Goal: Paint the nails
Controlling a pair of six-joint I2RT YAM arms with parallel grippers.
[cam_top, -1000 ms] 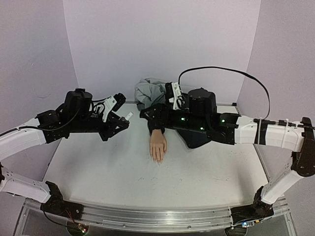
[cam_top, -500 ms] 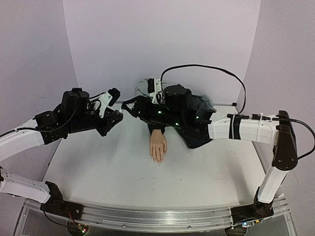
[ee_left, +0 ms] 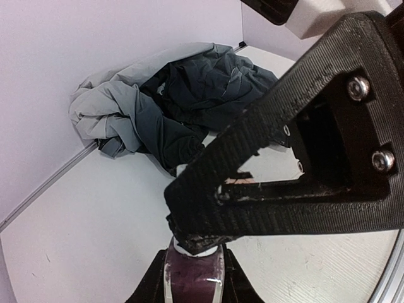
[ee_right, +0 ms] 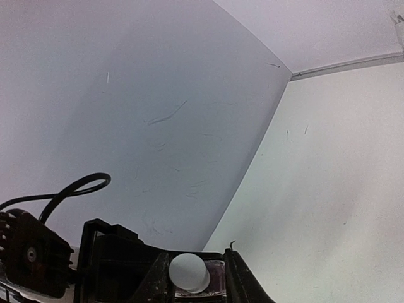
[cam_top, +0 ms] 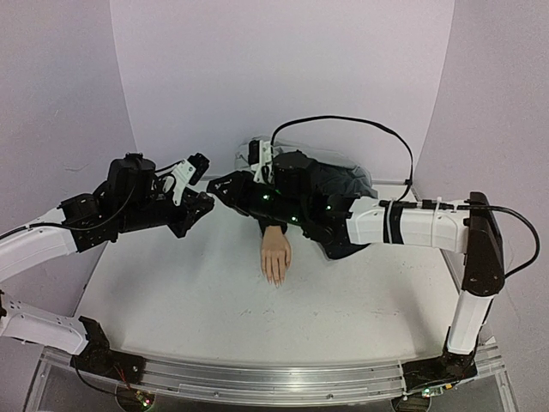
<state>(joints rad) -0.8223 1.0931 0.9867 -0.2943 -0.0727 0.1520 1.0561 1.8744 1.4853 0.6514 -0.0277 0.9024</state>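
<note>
Over the last second I swung the right arm off its side of the tabletop (cam_top: 214,300) and across to the left one, so the right gripper (cam_top: 221,186) met the left gripper (cam_top: 202,206) up near the back wall. On the way its jaws went from wide apart to a narrow gap.

The left jaws had not moved. They were pinched on the polish bottle (ee_left: 192,278), whose dark glass showed between them in the left wrist view. One black finger of the right gripper lay across that view just above it.

From the right wrist I looked down on the white cap (ee_right: 188,271), which sat between my right jaws. I could not tell whether the pads already touched the cap or stood just off it. The cap sat low in the frame, and the edges ran together there.

The nails (cam_top: 274,278) were on the mannequin hand (cam_top: 275,253), which lay palm down in the middle of the tabletop with its fingers towards the arm bases. It was well apart from both grippers. From the overhead camera they were too small for me to tell whether any was painted. A heap of grey and dark cloth (ee_left: 158,107) lay behind the hand against the wall.

I took this as the start of uncapping: one arm steadied the bottle while the other closed on the cap to twist it off and draw out the brush. By my reckoning no painting had begun.
</note>
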